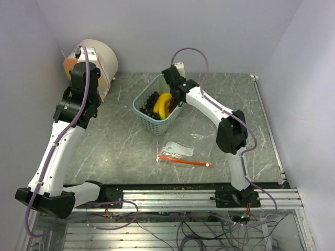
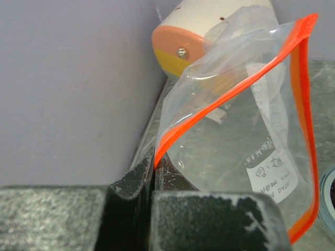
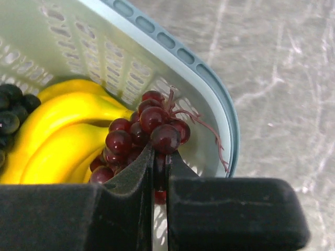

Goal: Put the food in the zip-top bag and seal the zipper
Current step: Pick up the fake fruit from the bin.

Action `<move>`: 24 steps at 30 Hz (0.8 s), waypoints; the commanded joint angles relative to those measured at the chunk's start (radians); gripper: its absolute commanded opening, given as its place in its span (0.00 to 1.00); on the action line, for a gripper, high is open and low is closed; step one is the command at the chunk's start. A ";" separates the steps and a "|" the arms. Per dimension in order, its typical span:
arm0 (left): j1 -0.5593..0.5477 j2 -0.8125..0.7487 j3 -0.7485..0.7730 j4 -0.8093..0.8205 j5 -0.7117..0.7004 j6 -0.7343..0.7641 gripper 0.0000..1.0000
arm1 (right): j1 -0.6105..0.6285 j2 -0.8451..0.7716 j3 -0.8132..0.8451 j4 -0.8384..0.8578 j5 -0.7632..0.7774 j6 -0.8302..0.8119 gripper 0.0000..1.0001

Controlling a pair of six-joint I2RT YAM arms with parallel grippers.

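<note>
A pale teal mesh basket [image 1: 153,124] stands mid-table and holds yellow bananas [image 1: 163,104], blue-black grapes [image 1: 150,104] and dark red grapes. My right gripper [image 1: 172,102] reaches into the basket. In the right wrist view it [image 3: 158,162] is shut on the red grape cluster [image 3: 141,128], beside the bananas [image 3: 63,120] and the dark grapes [image 3: 10,112]. My left gripper [image 1: 86,73] is raised at the back left. In the left wrist view it [image 2: 153,164] is shut on the orange zipper rim of a clear zip-top bag [image 2: 246,130], whose mouth gapes open.
A second clear bag [image 1: 178,150] with an orange zipper lies flat on the table near the front. A white and orange round object [image 1: 102,60] stands in the back left corner, close to the held bag. Walls enclose the left, back and right.
</note>
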 commanded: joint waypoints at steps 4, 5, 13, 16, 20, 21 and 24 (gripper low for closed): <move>-0.004 0.009 0.003 -0.021 0.236 -0.153 0.07 | -0.080 -0.229 -0.208 0.183 -0.221 -0.101 0.00; -0.004 0.012 -0.008 -0.023 0.288 -0.180 0.07 | -0.082 -0.256 -0.222 0.222 -0.281 -0.111 0.00; -0.004 0.033 -0.090 -0.027 0.439 -0.305 0.07 | -0.097 -0.297 -0.139 0.278 -0.612 -0.081 0.00; -0.003 0.043 -0.100 -0.030 0.472 -0.330 0.07 | -0.099 -0.315 -0.110 0.303 -0.733 -0.053 0.00; -0.003 0.063 -0.119 -0.026 0.530 -0.370 0.07 | -0.100 -0.342 -0.091 0.325 -0.863 -0.012 0.00; -0.003 0.068 -0.130 -0.019 0.546 -0.380 0.07 | -0.100 -0.353 -0.096 0.330 -0.882 -0.003 0.00; -0.003 0.084 -0.175 0.008 0.586 -0.415 0.07 | -0.101 -0.386 -0.118 0.347 -0.938 0.017 0.00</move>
